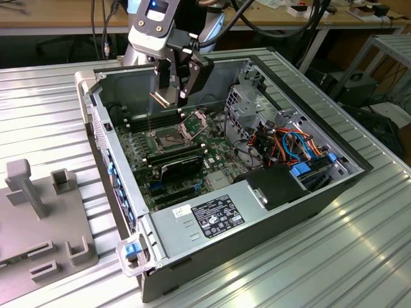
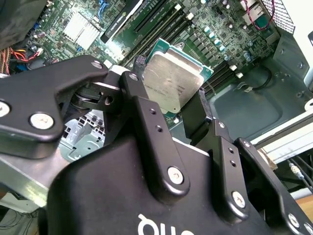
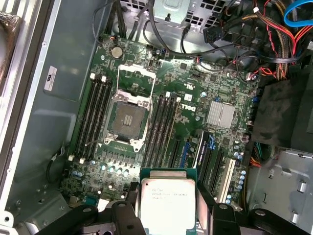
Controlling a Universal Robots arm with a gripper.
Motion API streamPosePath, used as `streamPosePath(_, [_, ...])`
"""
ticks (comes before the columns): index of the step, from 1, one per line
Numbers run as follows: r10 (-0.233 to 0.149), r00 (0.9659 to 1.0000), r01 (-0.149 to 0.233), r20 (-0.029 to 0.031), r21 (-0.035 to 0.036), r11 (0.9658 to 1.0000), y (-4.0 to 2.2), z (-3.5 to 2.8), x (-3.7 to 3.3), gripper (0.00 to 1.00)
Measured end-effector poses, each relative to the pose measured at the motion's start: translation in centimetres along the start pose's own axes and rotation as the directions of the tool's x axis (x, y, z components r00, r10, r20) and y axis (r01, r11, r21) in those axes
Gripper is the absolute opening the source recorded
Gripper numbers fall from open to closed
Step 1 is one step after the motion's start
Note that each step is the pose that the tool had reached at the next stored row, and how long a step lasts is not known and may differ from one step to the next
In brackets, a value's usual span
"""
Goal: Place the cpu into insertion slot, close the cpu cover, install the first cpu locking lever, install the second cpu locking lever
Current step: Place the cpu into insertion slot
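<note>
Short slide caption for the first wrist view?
Gripper holds the cpu above the motherboard; insertion slot empty, cpu cover open.

In the first wrist view the cpu (image 3: 167, 203) runs off the picture's edge; in the second wrist view black fingers (image 2: 150, 122) cover one corner.

We see a matte black gripper (image 2: 171, 90) built of chunky jointed links, fastened with round silver screws (image 2: 175, 175) and marked with white lettering (image 2: 156, 225). The arm (image 1: 151, 29) is silver-grey with a blue light (image 1: 154, 8) and black cables (image 1: 276, 30).
</note>
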State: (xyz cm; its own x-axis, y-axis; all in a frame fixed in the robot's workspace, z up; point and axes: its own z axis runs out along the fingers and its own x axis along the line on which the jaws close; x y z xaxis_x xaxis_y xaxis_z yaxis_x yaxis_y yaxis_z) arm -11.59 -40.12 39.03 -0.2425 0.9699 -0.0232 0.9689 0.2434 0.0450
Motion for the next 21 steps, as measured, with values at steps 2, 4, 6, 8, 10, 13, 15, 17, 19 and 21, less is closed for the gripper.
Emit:
streamPosePath(2, [0.001,1.0,-0.001,0.0001,0.0001,1.0,0.02,0.04,0.03,0.55])
streamPosePath(4, [0.001,1.0,-0.001,0.0003,0.0002,1.0,0.05,0.09,0.1,0.55])
streamPosePath(6, [0.002,1.0,-0.002,0.0002,0.0002,1.0,0.08,0.16,0.2,0.55])
streamPosePath(8, [0.003,1.0,-0.003,0.0004,0.0002,1.0,0.11,0.23,0.28,0.55])
streamPosePath(10, [0.004,1.0,-0.004,0.0006,0.0002,1.0,0.14,0.32,0.35,0.55])
streamPosePath(13, [0.006,1.0,-0.006,0.0008,0.0004,1.0,0.19,0.49,0.48,0.55])
streamPosePath(15, [0.008,1.0,-0.008,0.0009,0.0004,1.0,0.29,0.72,0.66,0.55])
streamPosePath(17, [0.01,1.0,-0.01,0.0007,0.0005,1.0,0.35,0.91,0.74,0.55])
streamPosePath(19, [0.01,1.0,-0.01,0.0009,0.0008,1.0,0.35,0.91,0.74,0.55])
streamPosePath(21, [0.01,0.9999,-0.01,0.0009,0.0007,0.9999,0.36,0.92,0.74,0.55])
